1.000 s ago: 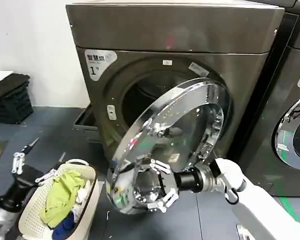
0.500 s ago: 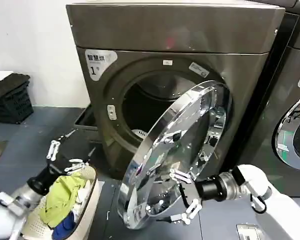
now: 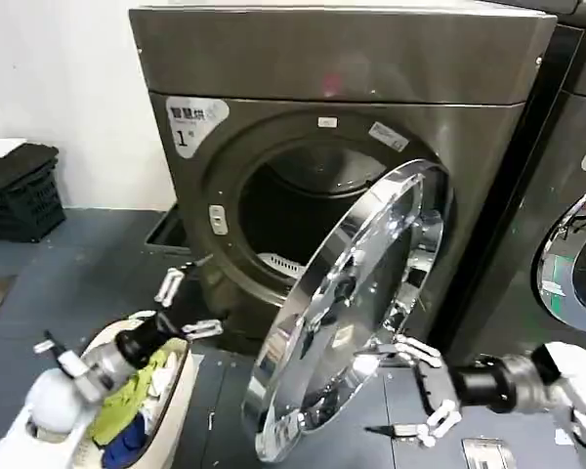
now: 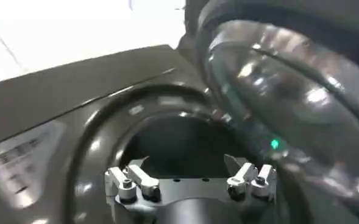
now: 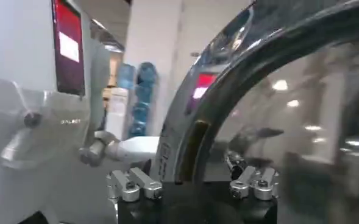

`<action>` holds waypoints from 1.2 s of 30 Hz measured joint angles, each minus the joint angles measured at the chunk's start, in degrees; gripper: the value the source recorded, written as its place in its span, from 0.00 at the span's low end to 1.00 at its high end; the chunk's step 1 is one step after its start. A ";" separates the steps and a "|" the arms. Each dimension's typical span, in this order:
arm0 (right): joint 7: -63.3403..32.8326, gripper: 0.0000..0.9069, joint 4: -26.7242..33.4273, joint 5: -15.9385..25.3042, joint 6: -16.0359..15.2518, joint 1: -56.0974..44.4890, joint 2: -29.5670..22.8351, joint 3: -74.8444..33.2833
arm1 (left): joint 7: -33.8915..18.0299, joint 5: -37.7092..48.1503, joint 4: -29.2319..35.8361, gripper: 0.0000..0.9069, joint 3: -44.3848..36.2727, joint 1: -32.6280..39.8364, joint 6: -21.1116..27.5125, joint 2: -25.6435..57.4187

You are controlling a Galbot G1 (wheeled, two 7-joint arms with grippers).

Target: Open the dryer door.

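Observation:
The dryer door (image 3: 356, 293), a big chrome-rimmed round disc, stands swung well out from the grey dryer (image 3: 332, 68), baring the dark drum opening (image 3: 273, 210). My right gripper (image 3: 417, 391) is open at the door's lower outer face, fingers spread beside the rim. In the right wrist view the chrome rim (image 5: 228, 85) runs close between the spread jaws of that gripper (image 5: 191, 182). My left gripper (image 3: 184, 306) hangs open and empty in front of the drum opening's lower left. The left wrist view shows it (image 4: 188, 178) facing the opening (image 4: 179, 140), with the door (image 4: 289, 97) to one side.
A white laundry basket (image 3: 173, 396) with green and blue clothes sits on the floor under my left arm. A neighbouring machine with a similar chrome door (image 3: 576, 264) stands at the right. Black crates (image 3: 20, 191) are at the far left by the wall.
The door has swung further open to the right, with my right gripper moving right along with it. My left arm has risen from beside the basket toward the drum opening.

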State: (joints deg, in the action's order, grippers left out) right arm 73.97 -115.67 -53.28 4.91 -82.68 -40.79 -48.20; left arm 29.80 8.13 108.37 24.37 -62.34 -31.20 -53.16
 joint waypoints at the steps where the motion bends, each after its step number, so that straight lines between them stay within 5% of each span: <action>1: -0.07 1.00 -0.51 -0.12 0.32 -2.82 -0.89 -2.90 | 0.14 -0.40 0.01 1.00 -1.37 0.62 -0.15 -0.24; 15: -7.07 1.00 -1.87 -0.70 12.37 -27.63 -20.03 -30.61 | 0.20 0.32 -1.53 1.00 -14.54 8.31 -1.21 -2.32; 27: -22.05 1.00 1.45 4.65 22.33 -32.75 -36.39 -44.78 | -0.35 0.94 -3.88 1.00 -23.82 14.99 -1.06 -4.99; 32: -35.11 1.00 3.70 11.48 20.93 -32.17 -39.99 -51.45 | -0.44 1.17 -5.14 1.00 -27.63 18.37 -0.81 -6.30; 36: -47.58 1.00 5.63 17.84 14.84 -30.47 -41.50 -57.95 | -1.14 0.41 -6.27 1.00 -30.33 20.96 -0.43 -7.58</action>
State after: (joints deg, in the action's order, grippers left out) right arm 26.39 -110.03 -35.44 19.75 -113.15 -82.29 -106.15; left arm 28.66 8.55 102.11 -5.97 -41.37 -31.63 -60.74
